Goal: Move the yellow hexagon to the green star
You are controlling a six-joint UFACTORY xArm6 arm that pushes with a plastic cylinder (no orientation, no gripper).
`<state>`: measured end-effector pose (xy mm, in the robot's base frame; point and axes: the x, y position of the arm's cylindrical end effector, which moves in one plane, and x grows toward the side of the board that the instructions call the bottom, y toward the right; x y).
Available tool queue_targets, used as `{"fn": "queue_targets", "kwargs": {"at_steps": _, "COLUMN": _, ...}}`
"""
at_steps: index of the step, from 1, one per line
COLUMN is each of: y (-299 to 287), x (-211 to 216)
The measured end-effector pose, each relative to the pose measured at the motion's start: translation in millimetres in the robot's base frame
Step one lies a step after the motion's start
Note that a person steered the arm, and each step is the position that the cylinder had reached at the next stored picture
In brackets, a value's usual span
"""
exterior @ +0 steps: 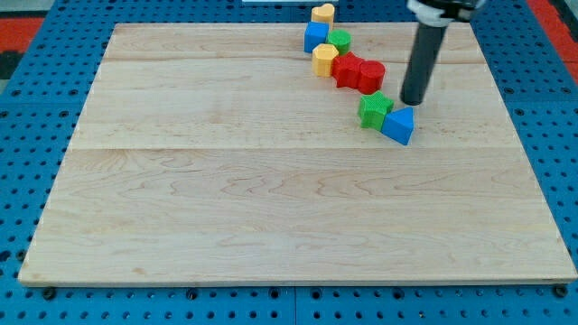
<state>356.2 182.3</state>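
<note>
One pale wooden board (271, 199) on blue pegboard (27, 108); my tip (412, 102) seemingly just above the blue triangle (398, 125).

A pale wooden board (226, 199) lies on a blue perforated base (36, 108). Blocks cluster toward the view's top right: a yellow heart block (322, 13) at the top edge, then a blue block (315, 37), a green round block (340, 40), a yellow hexagon (325, 60), two red blocks (358, 72), a green star (374, 110) and a blue triangular block (398, 125) touching it.
</note>
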Motion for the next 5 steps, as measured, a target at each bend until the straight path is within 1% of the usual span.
{"fn": "queue_targets", "kwargs": {"at_steps": 1, "y": 52, "x": -29}}
{"fn": "queue_targets", "kwargs": {"at_steps": 2, "y": 79, "x": -67}}
{"fn": "queue_targets", "kwargs": {"at_steps": 3, "y": 58, "x": -100}}
{"fn": "queue_targets", "kwargs": {"at_steps": 4, "y": 1, "x": -140}}
{"fn": "queue_targets", "kwargs": {"at_steps": 5, "y": -37, "x": -165}}
